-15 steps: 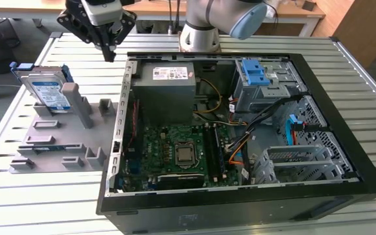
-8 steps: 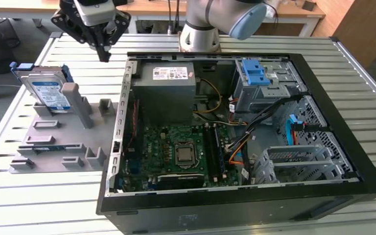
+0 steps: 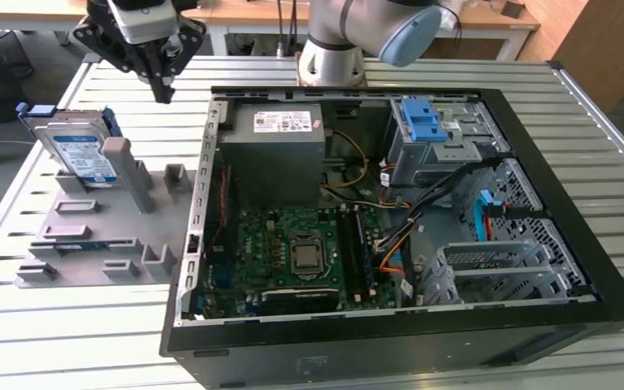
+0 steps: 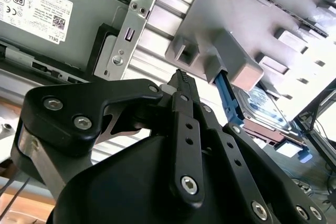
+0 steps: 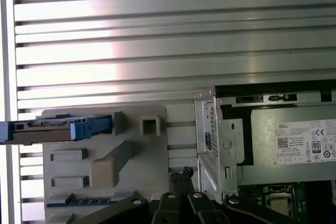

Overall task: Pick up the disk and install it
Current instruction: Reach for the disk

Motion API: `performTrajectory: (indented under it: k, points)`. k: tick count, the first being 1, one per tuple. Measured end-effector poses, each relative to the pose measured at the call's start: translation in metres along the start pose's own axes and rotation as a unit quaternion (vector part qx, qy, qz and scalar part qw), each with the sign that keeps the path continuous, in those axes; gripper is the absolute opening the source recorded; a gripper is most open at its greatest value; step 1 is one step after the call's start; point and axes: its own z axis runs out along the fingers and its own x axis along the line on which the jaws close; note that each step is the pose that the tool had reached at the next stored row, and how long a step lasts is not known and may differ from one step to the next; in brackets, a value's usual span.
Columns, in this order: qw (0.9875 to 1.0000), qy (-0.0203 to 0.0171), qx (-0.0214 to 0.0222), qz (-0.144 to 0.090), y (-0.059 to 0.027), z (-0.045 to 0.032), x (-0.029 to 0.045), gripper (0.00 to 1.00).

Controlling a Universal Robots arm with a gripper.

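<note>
On the exterior view's left, apart from the open computer case (image 3: 399, 341), the disk (image 3: 77, 153) stands on edge in a grey holder (image 3: 84, 244) on the slatted desk (image 3: 30, 325). It is a silver slab with a white-and-blue label and a blue frame round its edges. Nearer the case's corner hangs the tool (image 3: 163, 94), fingers pressed together on nothing, clear of the disk.

Exterior view: off-arm, high, angled down on the slatted surface (image 3: 62, 341), taking in the whole open computer case (image 3: 616, 284) and the grey fixture (image 3: 84, 231).
First wrist view: looks straight down past the fingers (image 5: 181, 184).
Second wrist view: close, oblique along the fingers.
All three share the fixture, the disk (image 3: 79, 154) and the power-supply box (image 3: 279, 142).
</note>
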Motion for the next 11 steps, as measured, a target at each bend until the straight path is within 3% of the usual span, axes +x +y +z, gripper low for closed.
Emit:
performTrajectory:
  k: [11]
  points:
    - [1.0,0.0017,0.0002,0.0,0.0018,0.0023,0.0229,0.11]
